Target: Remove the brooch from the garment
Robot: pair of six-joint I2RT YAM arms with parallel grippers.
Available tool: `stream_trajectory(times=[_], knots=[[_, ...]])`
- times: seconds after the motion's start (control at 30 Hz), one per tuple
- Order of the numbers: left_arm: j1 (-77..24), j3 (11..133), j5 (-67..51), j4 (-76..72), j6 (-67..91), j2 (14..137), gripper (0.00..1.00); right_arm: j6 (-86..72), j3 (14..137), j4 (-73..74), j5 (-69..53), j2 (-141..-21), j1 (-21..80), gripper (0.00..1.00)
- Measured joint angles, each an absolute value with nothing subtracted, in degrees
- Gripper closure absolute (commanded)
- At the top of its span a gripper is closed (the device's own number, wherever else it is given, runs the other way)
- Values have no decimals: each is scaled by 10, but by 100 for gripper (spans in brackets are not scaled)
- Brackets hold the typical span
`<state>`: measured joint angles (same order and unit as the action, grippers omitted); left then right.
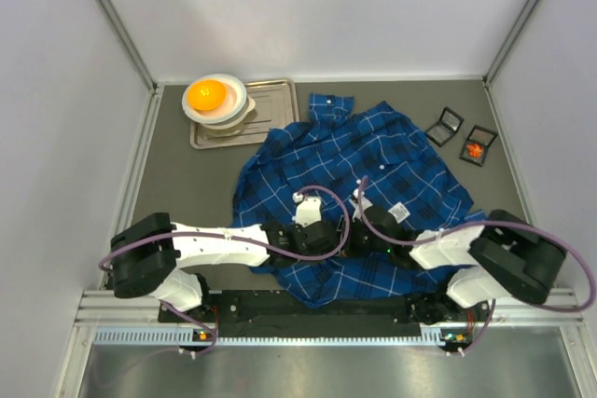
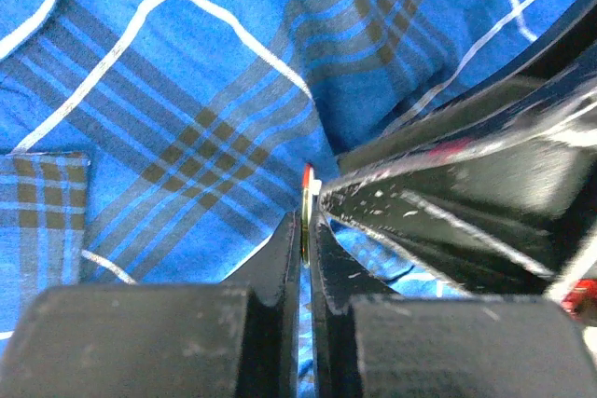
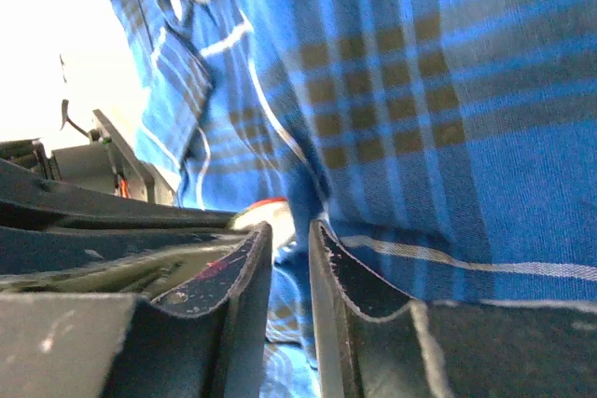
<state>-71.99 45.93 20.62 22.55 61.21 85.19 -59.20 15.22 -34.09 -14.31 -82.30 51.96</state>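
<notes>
Top view first: the dark-blue plaid button-up shirt [image 1: 373, 156] is spread across the middle of the grey table [image 1: 177, 184], collar pointing to the far side. There's a little white diamond tag [image 1: 399, 212] near its lower right. Both arms reach in from the near edge. The left gripper [image 1: 336, 240] and right gripper [image 1: 366, 238] meet nose to nose over the lower part of the shirt. You can't make out the fingers or the brooch from up here.

At far left there's a silver metal tray [image 1: 275, 100] with a stack of pale bowls [image 1: 233, 114], and an orange ball [image 1: 207, 93] in the top one. At far right are two small black square boxes [image 1: 445, 125] [image 1: 478, 144], the second with something orange in it.

Left wrist cam: the left gripper [image 2: 304, 230] has its fingers almost together, clamped on the thin gold-edged brooch [image 2: 305, 216], which is seen edge-on with a bit of red at its top. It sits right against the shirt [image 2: 187, 90]. The right gripper [image 2: 326, 191] comes in from the right, its tip touching the brooch.

Right wrist cam: the right gripper [image 3: 291, 240] shows just a narrow slot. A fold of the shirt [image 3: 448, 90] drops into it and looks pinched. The brooch [image 3: 268, 212] peeks out red and white just left of that. The left gripper's black fingers [image 3: 140, 230] are alongside.
</notes>
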Motion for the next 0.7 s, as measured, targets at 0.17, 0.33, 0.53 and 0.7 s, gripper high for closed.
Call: stream_trajectory(times=[0.17,0.33,0.53,0.7], knots=[[-723,453,187,221,625,844,100,-579,196,-231,-106,-729,520,85],[-726,434,178,219,639,829,100,-566,210,-183,-87,-688,520,82],[-734,437,176,245,633,820,100,-555,211,-145,-86,-696,520,78],[-736,520,187,338,575,875,100,-550,211,-134,-87,-713,520,77]])
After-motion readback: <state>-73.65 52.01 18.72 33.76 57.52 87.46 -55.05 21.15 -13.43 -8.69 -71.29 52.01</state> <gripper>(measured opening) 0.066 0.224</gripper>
